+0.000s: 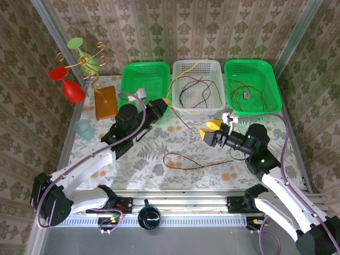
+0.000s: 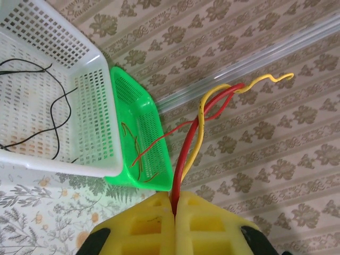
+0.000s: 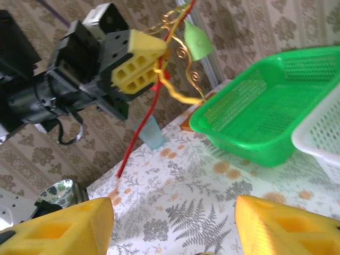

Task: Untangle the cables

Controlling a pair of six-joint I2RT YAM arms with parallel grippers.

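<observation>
left gripper [image 2: 174,204]: pads pinched shut on the red cable [image 2: 186,154] and yellow cable [image 2: 199,133], by the near-left corner of the white basket [image 1: 197,63]
held pair: twisted round each other just past the pads, free ends in the air
right gripper [image 3: 172,218]: jaws wide apart, nothing between them, off the white basket's near-right corner
black cable [image 1: 181,95]: inside the white basket
dark loop cable [image 1: 165,159]: on the tablecloth in front of the white basket, well apart from it

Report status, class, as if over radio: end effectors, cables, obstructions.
Left end effector shut on twisted red and yellow cables, held aloft. Right end effector open, empty. One cable loose on table. No obstruction seen.
</observation>
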